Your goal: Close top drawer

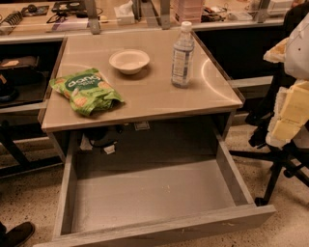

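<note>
**Inspector A:** Surface and room first. What do we record?

**Inspector B:** We record a pale square table top (pixel 145 99) on a speckled floor (pixel 29 198). A long counter (pixel 43 23) runs behind it, carrying a tissue box (pixel 125 13) and small clutter that we cannot identify. The black base of an office chair (pixel 277 166) stands to the right, and a dark shoe (pixel 17 234) shows at the lower left corner.

**Inspector A:** And the task item?

**Inspector B:** The top drawer (pixel 193 225) sits directly under the table top and is pulled far out toward us. Its flat front panel is nearest the camera, with pale scuffs on it. We see the grey floor and both side walls in full. Cables (pixel 102 141) show in its rear left part.

**Inspector A:** Containers?

**Inspector B:** A white bowl (pixel 129 61) stands at the rear centre, showing a plain pale inside. A clear water bottle (pixel 182 54) stands upright to its right, capped; we cannot tell its fill level. A green snack bag (pixel 86 90) lies crumpled near the left edge.

**Inspector A:** The gripper?

**Inspector B:** The gripper (pixel 289 113) is at the right edge of view, beside the table and well apart from the drawer. It is spread fully open.
</note>
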Controlling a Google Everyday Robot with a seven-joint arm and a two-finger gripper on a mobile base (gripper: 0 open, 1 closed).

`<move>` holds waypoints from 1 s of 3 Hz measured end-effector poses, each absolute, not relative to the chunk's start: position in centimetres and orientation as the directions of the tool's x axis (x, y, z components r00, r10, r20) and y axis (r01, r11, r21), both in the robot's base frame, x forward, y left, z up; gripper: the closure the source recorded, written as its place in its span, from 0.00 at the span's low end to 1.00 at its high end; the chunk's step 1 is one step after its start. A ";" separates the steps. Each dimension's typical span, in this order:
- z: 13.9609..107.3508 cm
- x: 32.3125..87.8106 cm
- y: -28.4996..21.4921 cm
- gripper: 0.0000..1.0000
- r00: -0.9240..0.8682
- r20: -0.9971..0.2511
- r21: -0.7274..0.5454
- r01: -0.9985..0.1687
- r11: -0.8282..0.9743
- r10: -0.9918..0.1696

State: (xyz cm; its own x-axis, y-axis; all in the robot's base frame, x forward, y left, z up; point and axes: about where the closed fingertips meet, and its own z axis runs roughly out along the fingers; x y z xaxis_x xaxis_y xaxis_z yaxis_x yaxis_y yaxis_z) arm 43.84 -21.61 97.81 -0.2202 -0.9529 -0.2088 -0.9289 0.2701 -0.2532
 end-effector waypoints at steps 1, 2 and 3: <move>97.8 43.8 -21.6 0.00 -0.220 -0.209 -0.253 -0.929 0.270 -0.953; 97.8 43.8 -21.6 0.17 -0.220 -0.209 -0.253 -0.929 0.270 -0.953; 97.8 43.8 -21.6 0.42 -0.220 -0.209 -0.253 -0.929 0.270 -0.953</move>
